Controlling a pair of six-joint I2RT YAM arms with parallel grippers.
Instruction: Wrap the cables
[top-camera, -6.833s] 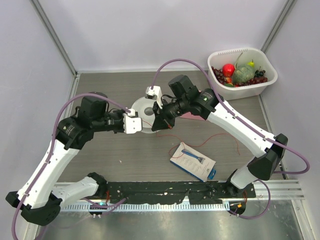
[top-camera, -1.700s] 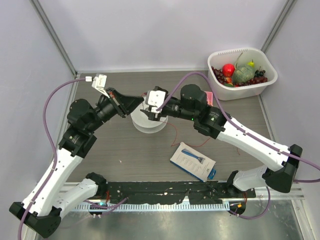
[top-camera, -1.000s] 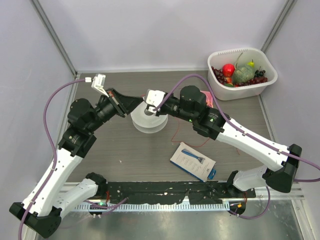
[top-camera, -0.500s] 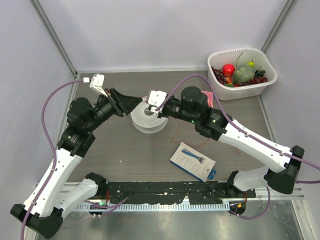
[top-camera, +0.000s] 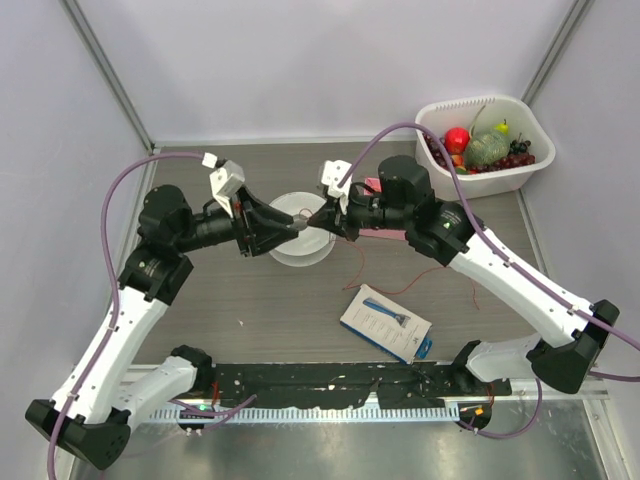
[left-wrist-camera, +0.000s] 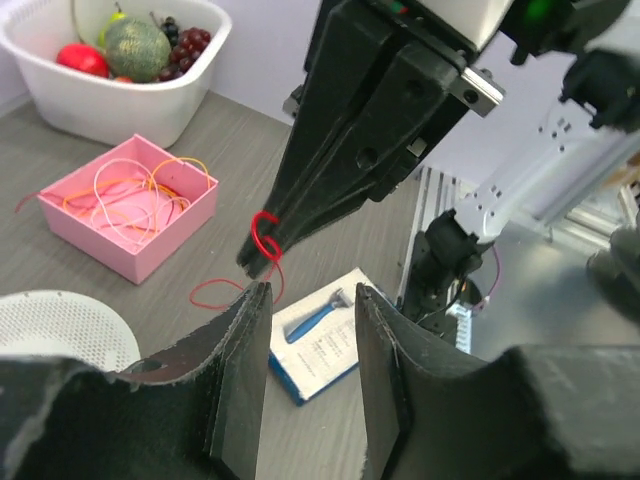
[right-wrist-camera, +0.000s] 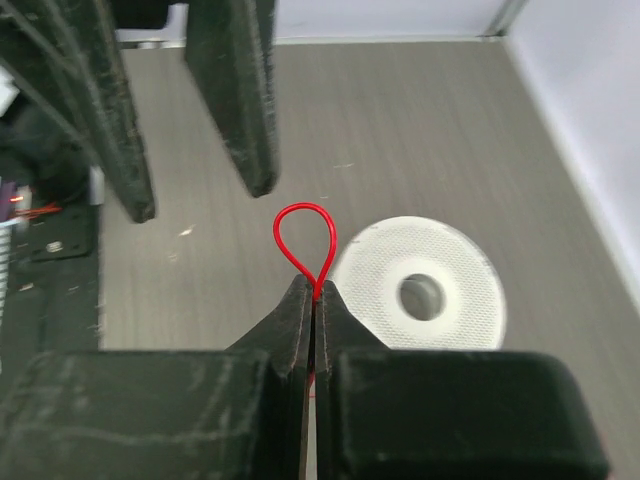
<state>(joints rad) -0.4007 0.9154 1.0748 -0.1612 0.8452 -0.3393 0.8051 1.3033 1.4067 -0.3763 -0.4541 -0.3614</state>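
We see the right end effector (right-wrist-camera: 313, 292) pinched tight on the red wire (right-wrist-camera: 304, 206), whose small loop pokes past the tips above the counter (top-camera: 250, 290), facing the left end effector (left-wrist-camera: 308, 300), its fingers parted.

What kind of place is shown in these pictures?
Most likely a robot test cell in a lab: plain walls with metal posts, the left arm and right arm bolted to a rail at the table edge, and props such as a tub of fruit and a pink box of wires.
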